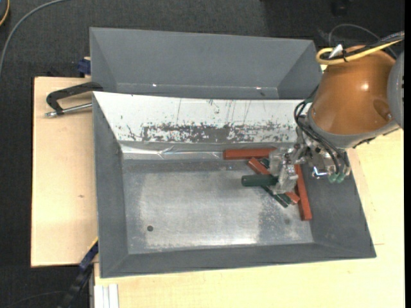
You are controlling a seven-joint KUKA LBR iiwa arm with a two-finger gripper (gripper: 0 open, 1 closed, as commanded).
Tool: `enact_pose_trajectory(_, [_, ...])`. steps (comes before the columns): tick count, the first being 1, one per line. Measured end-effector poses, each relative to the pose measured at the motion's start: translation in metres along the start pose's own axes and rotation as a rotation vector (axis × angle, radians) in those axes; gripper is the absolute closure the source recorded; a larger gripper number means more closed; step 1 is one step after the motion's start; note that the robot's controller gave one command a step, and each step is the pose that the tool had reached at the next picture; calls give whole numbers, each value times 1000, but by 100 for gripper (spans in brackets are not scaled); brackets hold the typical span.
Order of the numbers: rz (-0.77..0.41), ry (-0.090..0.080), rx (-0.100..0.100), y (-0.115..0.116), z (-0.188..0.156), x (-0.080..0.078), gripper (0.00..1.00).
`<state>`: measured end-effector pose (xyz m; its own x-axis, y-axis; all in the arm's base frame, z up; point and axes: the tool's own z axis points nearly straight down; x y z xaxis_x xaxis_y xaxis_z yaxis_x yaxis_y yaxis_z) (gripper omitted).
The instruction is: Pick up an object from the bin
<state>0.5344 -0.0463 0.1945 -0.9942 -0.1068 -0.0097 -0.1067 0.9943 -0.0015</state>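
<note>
My gripper (283,177) is low in the bin's right part, among a small cluster of sticks. A dark green stick (257,180) lies just left of the fingers and runs under them. A long red-brown stick (302,197) slants down to the right beside the gripper. Another red-brown bar (247,153) lies flat along the back wall, with a short red piece (259,165) below it. Whether anything sits between the fingers is hidden by the gripper body.
The cluster sits close to the bin's right wall and back wall. A small dark speck (149,229) lies on the floor at the front left. The arm's orange cover hangs over the right rim.
</note>
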Motion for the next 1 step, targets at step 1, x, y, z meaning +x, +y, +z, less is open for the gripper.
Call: enact_pose_trajectory(1, [-4,-1,0,-6,-39,3,100])
